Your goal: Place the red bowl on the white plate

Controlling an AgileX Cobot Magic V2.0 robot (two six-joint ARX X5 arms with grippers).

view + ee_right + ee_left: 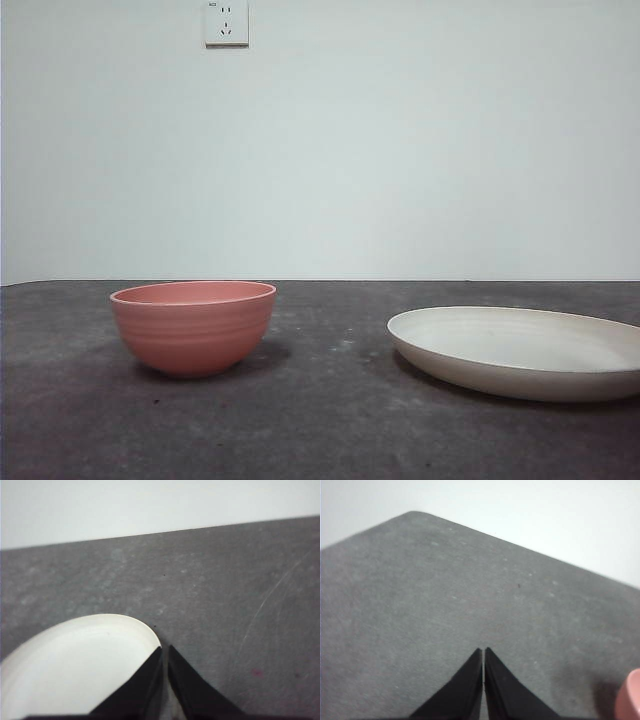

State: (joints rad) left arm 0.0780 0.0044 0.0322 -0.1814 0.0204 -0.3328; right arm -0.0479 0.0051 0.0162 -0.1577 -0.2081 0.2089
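Observation:
The red bowl (193, 326) stands upright on the dark table, left of centre in the front view. A sliver of the red bowl (629, 697) shows at the edge of the left wrist view, apart from my left gripper (484, 650), which is shut and holds nothing. The white plate (520, 351) lies flat on the table to the right, apart from the bowl. In the right wrist view the white plate (75, 667) lies just beside my right gripper (165, 649), which is shut and empty above the table. Neither arm appears in the front view.
The dark grey table (330, 420) runs back to a pale wall carrying a white power socket (226, 23). A gap of bare table separates bowl and plate. A table corner (415, 515) shows in the left wrist view.

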